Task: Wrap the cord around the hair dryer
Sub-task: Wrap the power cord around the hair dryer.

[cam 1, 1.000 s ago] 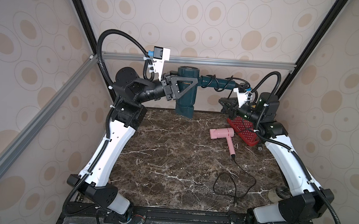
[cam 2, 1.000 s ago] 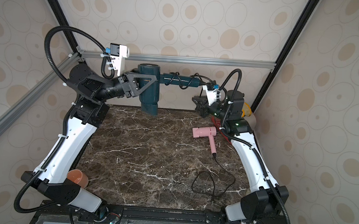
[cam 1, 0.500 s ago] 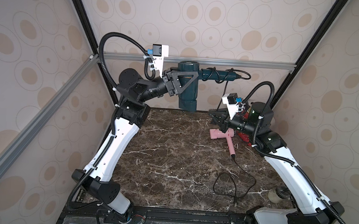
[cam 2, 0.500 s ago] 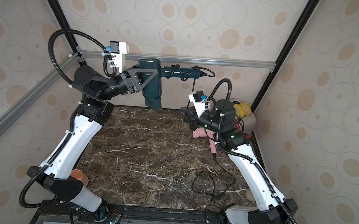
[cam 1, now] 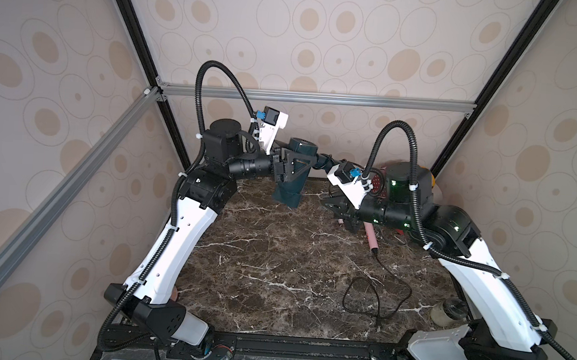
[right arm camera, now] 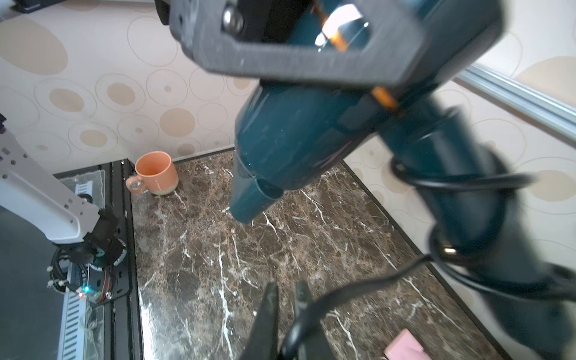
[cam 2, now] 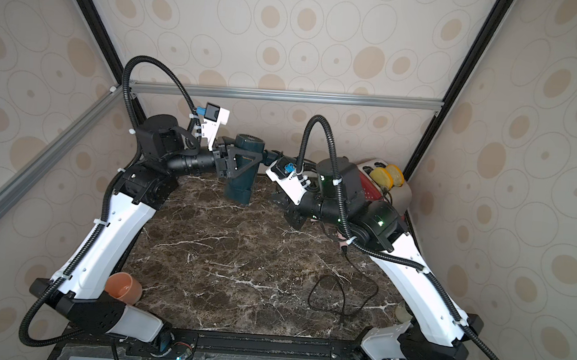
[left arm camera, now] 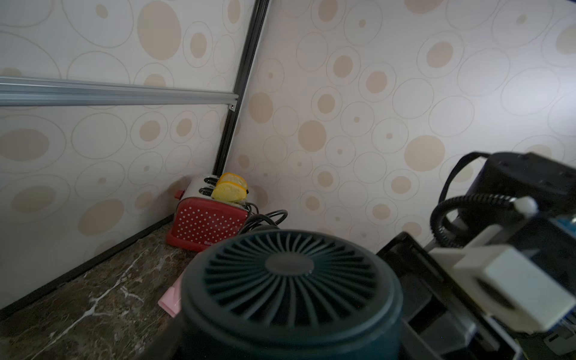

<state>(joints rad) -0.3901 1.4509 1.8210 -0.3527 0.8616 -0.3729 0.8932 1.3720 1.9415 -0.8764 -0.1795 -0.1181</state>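
The wrapping is partly done and a further turn is in hand. The left claw (cam 1: 301, 165) is clamped across the body of the teal hair dryer (cam 1: 287, 195) and holds it in the air above the back of the counter (cam 1: 256, 272), nozzle pointing down and handle (right arm camera: 467, 205) reaching toward the right arm. The wrist view shows at least 2 loops of the black cord (right arm camera: 461, 182) lying around that handle, loosely and spaced apart. From the lower loop the cord runs down into the right claw (right arm camera: 285, 290), whose fingers are drawn narrow with the cord pinched between them, just below the handle. How much free cord is left beyond the grip cannot be told. The next move, by my reading, calls for the right claw to carry the cord around the handle once more under light tension, laying the new turn beside the others, while the left keeps the dryer steady. A pink hair dryer (cam 1: 369, 234) lies on the counter under the right arm, its own cord loose, and should be left alone.
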